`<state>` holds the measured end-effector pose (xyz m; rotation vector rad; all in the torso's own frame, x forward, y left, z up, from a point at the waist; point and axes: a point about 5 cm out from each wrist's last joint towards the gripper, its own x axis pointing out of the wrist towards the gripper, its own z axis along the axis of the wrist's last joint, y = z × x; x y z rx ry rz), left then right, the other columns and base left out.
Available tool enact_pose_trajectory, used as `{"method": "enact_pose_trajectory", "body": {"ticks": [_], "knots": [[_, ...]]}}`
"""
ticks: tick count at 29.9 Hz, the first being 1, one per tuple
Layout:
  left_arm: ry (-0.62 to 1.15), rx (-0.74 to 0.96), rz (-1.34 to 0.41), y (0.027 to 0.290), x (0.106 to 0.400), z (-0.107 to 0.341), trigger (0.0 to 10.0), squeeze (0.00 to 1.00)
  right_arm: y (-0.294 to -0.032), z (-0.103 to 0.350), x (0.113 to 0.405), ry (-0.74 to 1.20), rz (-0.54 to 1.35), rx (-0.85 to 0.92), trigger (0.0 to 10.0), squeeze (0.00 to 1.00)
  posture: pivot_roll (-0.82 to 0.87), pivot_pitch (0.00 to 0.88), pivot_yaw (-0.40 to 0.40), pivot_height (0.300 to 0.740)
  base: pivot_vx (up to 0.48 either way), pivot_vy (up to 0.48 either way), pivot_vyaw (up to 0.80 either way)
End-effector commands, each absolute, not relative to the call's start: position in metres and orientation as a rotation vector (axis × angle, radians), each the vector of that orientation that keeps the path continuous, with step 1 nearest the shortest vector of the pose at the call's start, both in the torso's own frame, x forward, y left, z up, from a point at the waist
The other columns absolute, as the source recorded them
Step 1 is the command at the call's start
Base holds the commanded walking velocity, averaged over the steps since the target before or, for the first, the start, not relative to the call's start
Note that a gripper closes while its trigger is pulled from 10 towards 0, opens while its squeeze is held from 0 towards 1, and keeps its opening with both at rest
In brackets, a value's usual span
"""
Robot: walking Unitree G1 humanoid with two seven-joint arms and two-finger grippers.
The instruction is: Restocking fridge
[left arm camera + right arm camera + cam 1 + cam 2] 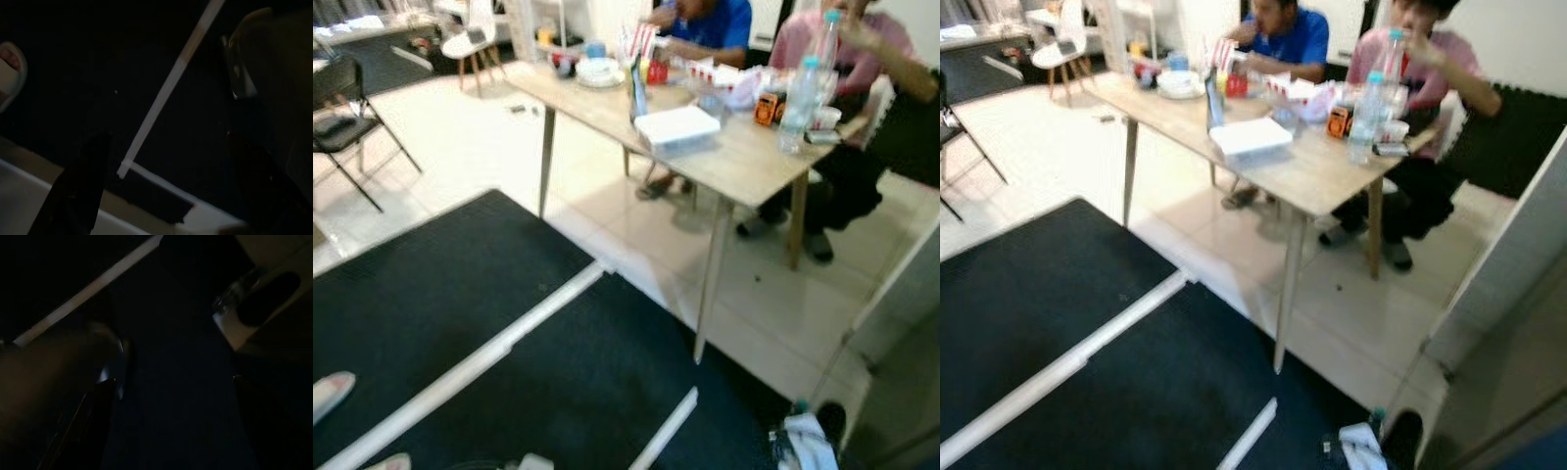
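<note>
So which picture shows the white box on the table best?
The left eye view shows the white box best: it sits just right of the middle, on the wooden table, with its top and front side plain. The right eye view has it too, a bit blurrier. Both wrist views are dark and point at the floor.

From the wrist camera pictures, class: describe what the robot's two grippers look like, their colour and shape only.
The left gripper has two long black fingers, flat-sided and tapering towards the tips. The right gripper has the same dark, long fingers, barely outlined in the shade. No cables or markings can be made out.
</note>
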<state>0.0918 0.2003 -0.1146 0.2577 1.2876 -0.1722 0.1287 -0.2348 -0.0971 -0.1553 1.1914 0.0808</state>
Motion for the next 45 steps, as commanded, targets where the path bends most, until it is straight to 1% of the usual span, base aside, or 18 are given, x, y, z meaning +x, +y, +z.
{"method": "enact_pose_trajectory", "body": {"ticks": [1, 12, 29, 34, 45], "knots": [[1.323, 0.240, -0.201, 0.196, 0.081, -0.117, 10.0, 0.00, -0.236, -0.095, 0.135, 1.175, 0.068, -0.154, 10.0, 0.00, -0.06, 0.011, 0.027, 0.740, 0.300, 0.000, 0.00], [1.320, 0.241, -0.201, 0.198, 0.082, -0.117, 10.0, 0.00, -0.230, -0.097, 0.133, 1.179, 0.077, -0.142, 10.0, 0.00, -0.05, 0.011, 0.027, 0.740, 0.303, 0.000, 0.00], [1.319, 0.238, -0.198, 0.197, 0.082, -0.117, 10.0, 0.00, -0.227, -0.097, 0.134, 1.175, 0.078, -0.131, 10.0, 0.00, -0.04, 0.009, 0.032, 0.740, 0.305, 0.000, 0.00], [1.318, 0.242, -0.198, 0.198, 0.083, -0.117, 10.0, 0.00, -0.226, -0.098, 0.134, 1.175, 0.085, -0.133, 10.0, 0.00, -0.04, 0.010, 0.034, 0.740, 0.312, 0.000, -0.78], [1.327, 0.239, -0.195, 0.198, 0.079, -0.117, 10.0, 0.00, -0.224, -0.098, 0.132, 1.172, 0.088, -0.124, 10.0, 0.00, -0.04, 0.026, 0.033, 0.740, 0.316, 0.000, 0.00]]}}
